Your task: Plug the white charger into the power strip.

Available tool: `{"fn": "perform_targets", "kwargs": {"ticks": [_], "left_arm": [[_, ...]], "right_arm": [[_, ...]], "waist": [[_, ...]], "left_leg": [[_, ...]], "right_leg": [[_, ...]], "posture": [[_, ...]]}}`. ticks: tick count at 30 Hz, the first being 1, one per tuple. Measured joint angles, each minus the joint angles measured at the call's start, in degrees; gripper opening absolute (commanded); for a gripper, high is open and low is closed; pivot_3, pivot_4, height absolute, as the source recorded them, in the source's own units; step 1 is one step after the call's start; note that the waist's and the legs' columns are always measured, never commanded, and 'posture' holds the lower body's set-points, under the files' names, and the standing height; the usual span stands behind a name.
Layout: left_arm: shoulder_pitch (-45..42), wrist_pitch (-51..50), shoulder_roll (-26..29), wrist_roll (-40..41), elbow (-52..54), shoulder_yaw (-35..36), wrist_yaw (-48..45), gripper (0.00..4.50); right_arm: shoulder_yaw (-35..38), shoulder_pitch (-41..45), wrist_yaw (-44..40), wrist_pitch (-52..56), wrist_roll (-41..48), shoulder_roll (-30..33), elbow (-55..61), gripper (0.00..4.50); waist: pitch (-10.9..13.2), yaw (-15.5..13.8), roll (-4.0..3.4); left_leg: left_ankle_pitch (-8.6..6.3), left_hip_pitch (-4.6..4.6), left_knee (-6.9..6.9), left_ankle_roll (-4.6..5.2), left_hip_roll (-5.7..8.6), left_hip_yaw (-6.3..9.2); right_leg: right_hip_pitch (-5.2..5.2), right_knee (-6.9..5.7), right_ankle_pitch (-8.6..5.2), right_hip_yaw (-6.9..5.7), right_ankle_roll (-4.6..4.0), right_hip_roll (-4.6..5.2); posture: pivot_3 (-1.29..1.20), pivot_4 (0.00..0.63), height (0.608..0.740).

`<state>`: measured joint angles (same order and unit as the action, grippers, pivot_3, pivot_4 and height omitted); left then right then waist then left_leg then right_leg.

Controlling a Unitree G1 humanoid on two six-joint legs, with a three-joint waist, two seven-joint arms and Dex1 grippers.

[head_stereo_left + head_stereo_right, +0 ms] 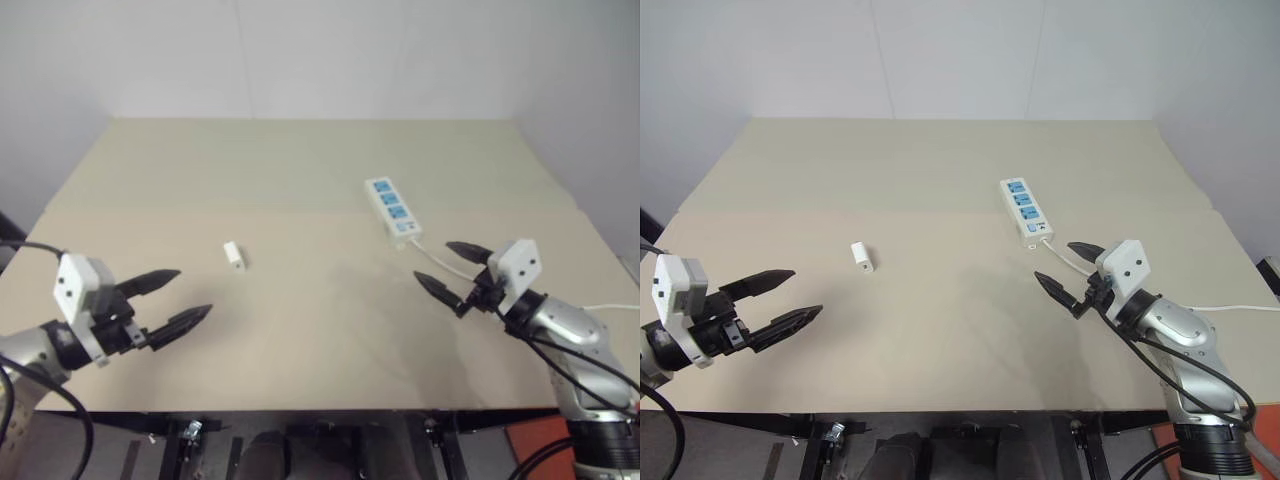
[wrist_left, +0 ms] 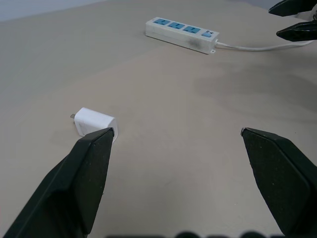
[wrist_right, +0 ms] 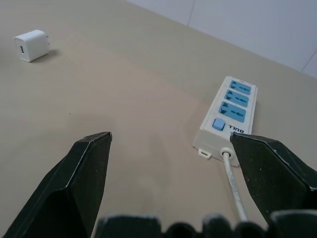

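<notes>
1. The white charger (image 1: 233, 254) lay on its side on the table (image 1: 300, 160), left of centre. The power strip (image 1: 392, 209) lay well apart from it toward the far right, with its cable (image 1: 436, 257) running back toward the near right.
2. The left gripper (image 1: 172, 298) hovered at the near left with its fingers spread wide and nothing between them. The right gripper (image 1: 453, 268) hovered just near of the strip's switch end, likewise open and empty.
3. Risk: the charger was small and lay flat, so a pinch coming in low could have nudged it away or caught it crooked, leaving the prongs badly aimed for a socket.
4. Risk: the strip lay loose on the table, so pushing the plug in without the right gripper steadying it would likely have slid it away. The cable beneath that gripper could also have been snagged.
5. The left wrist view showed the charger's prongs pointing away from the strip, a detail too small in the head views.
6. The right wrist view showed the blue switch (image 3: 218, 124) and the charger's port face (image 3: 23, 51).
</notes>
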<state>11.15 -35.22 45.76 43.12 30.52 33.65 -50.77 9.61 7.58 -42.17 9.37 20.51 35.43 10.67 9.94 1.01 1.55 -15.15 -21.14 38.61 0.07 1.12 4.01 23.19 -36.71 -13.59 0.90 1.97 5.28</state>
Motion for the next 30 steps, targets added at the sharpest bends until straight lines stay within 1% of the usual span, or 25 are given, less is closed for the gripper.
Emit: {"fn": "perform_targets", "kwargs": {"ticks": [18,22,30], "left_arm": [[-2.16,0.00,0.00,0.05,-0.11,-1.32,-0.21,4.50],[-4.25,-0.01,-0.12,1.11,-0.12,-3.36,-0.09,4.50],[-10.20,0.06,-0.82,1.65,-0.97,-10.16,0.55,4.50]], "right_arm": [[-0.26,-0.29,1.98,1.79,-0.34,-0.17,0.09,4.48],[-3.32,3.54,5.08,4.54,-3.97,-0.94,-1.30,4.48],[-10.35,15.26,13.00,8.27,-12.83,-7.26,-14.16,4.48]], "waist": [[0.00,-0.02,0.00],[0.00,0.04,0.00],[0.01,0.03,-0.01]], "left_leg": [[0.00,0.00,-0.02,0.00,0.01,-0.01],[0.00,0.03,-0.02,0.00,-0.01,-0.03],[0.00,-0.03,-0.07,0.00,0.03,-0.08]], "right_leg": [[0.01,0.02,0.00,0.01,0.00,0.00],[0.00,0.00,0.03,0.02,-0.04,-0.03],[0.09,0.05,0.05,0.05,-0.07,-0.02]], "posture": [[0.00,0.150,0.740],[0.00,0.150,0.740],[0.00,0.150,0.740]]}}
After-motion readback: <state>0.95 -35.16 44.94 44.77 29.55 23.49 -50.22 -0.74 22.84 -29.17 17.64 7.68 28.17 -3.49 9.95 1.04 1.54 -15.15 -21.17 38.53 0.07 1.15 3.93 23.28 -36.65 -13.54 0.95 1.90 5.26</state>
